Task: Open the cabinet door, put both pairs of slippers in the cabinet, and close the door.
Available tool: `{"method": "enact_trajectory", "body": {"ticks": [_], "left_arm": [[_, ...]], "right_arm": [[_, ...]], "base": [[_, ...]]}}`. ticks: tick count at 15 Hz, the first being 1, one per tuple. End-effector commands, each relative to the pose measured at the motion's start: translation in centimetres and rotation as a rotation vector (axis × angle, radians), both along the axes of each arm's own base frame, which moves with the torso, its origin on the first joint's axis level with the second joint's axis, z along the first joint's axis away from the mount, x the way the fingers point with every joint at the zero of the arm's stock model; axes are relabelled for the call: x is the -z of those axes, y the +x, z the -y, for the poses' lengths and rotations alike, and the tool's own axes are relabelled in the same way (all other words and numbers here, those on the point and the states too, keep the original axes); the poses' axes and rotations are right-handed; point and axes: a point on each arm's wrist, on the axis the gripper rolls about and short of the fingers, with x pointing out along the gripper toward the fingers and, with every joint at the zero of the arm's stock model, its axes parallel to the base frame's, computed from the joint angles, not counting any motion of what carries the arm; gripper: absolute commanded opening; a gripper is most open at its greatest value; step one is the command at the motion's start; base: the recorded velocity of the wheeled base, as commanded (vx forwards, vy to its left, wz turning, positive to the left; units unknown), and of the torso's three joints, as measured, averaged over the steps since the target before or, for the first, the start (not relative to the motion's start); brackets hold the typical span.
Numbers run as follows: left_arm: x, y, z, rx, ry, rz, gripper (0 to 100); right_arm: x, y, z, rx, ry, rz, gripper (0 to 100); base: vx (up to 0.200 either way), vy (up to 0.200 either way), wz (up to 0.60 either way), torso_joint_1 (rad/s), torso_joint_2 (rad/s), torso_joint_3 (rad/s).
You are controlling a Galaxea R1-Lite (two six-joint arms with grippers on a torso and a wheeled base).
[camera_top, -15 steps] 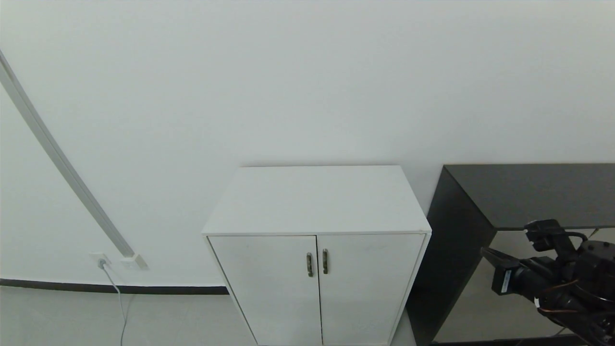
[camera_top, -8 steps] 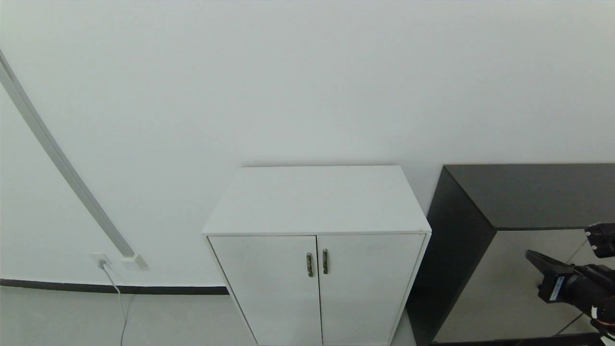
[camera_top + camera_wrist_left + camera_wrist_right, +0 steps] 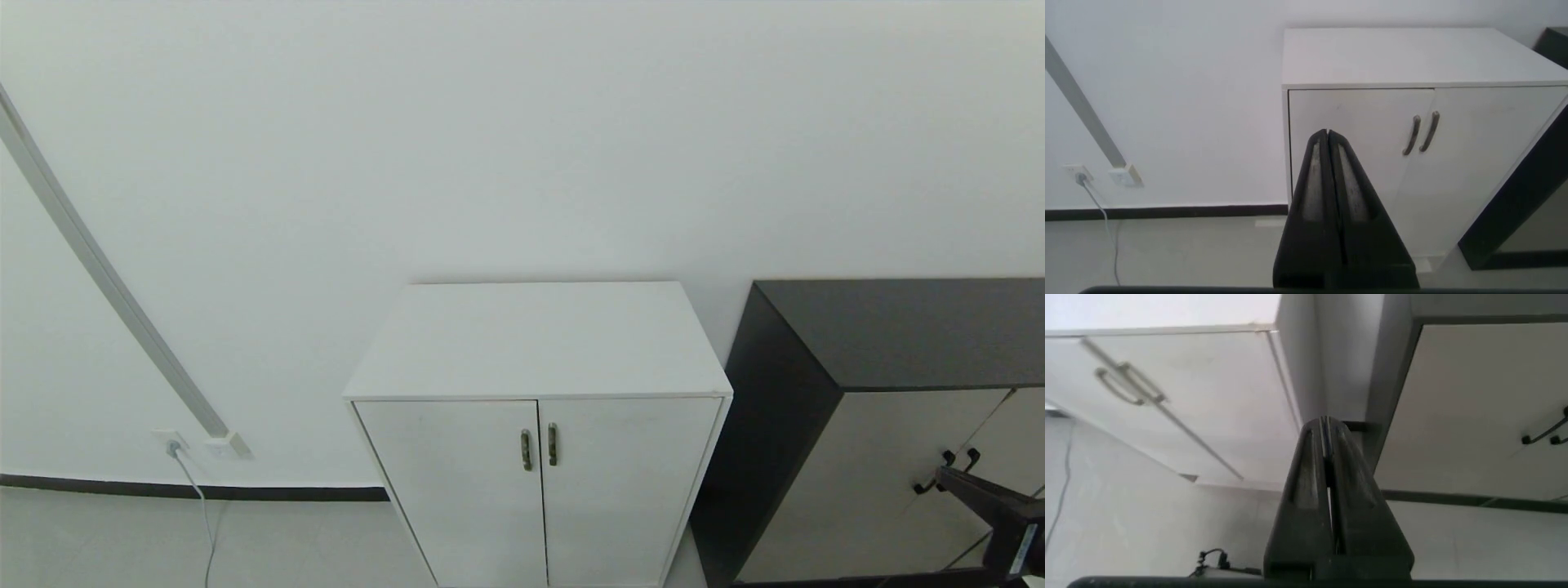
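Both arms sit short of the closed cabinet [image 3: 539, 457], left claw [image 3: 1328, 137] and right claw [image 3: 1327, 426] pinched together, empty

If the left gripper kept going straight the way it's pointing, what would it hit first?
Most likely the closed left door of the white two-door cabinet, beside its metal handle; the black left gripper points at it, though depth is unclear.

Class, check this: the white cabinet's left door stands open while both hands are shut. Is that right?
No. The left door of the white cabinet is shut, as the head view shows; the left hand and right hand are shut.
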Motion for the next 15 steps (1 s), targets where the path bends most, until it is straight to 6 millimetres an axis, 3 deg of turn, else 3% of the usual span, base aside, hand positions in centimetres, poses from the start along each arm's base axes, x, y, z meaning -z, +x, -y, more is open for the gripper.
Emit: {"method": "enact_trajectory", "body": {"ticks": [1, 10, 15], "left_arm": [[0.0, 0.0, 0.0, 0.000, 0.000, 0.000, 0], [0.0, 0.0, 0.0, 0.000, 0.000, 0.000, 0], [0.0, 0.0, 0.0, 0.000, 0.000, 0.000, 0]], "right_arm": [[-1.1, -2.8, -0.2, -0.028, 0.000, 0.087, 0], [1.4, -9.3, -0.4, -0.107, -0.065, -0.016, 0], [3.4, -11.6, -0.4, -0.167, -0.135, -0.087, 0]], "base": [[0.000, 0.000, 0.00, 0.000, 0.00, 0.000], [0.000, 0.000, 0.00, 0.000, 0.00, 0.000], [0.000, 0.000, 0.00, 0.000, 0.00, 0.000]]}}
